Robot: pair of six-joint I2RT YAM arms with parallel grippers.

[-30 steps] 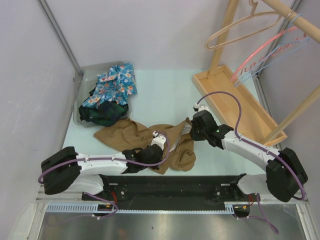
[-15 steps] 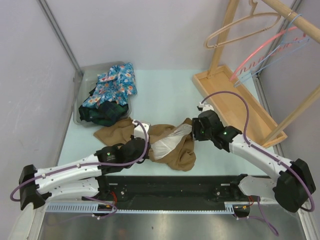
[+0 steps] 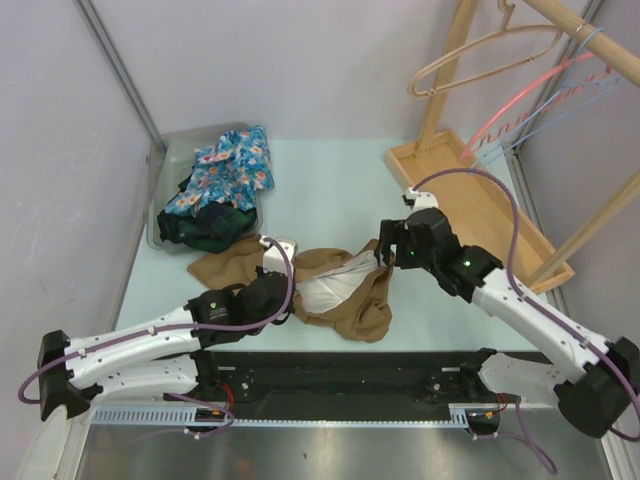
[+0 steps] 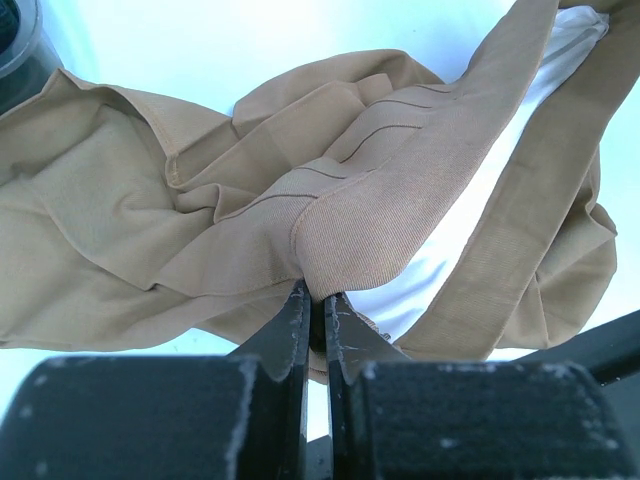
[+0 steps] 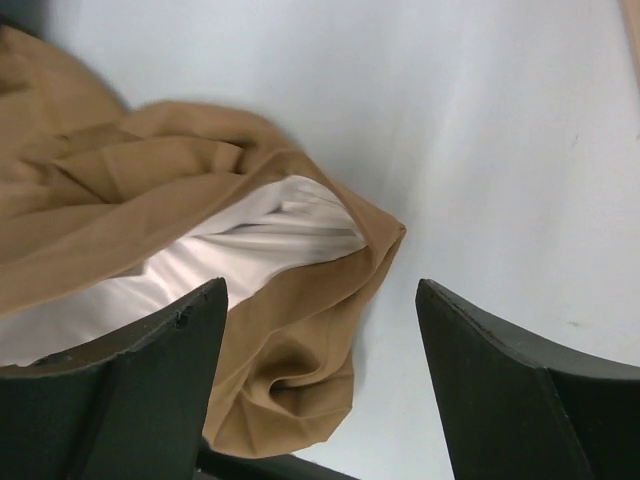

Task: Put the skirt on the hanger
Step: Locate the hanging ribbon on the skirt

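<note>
Left jaws pinch the skirt (image 4: pixel 350 220) at its waistband, seemingly anchoring it, while right jaws hang spread over the opposite edge, apparently ready to grip.

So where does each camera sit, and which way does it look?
Top external: fixed above and behind, looking down at the table; left arm and right arm show.
Left wrist: on the left arm, looking along its shut fingers, pinched on the tan skirt.
Right wrist: on the right arm, looking down between its open fingers at the white lining.
Shared: all three see the skirt.
</note>
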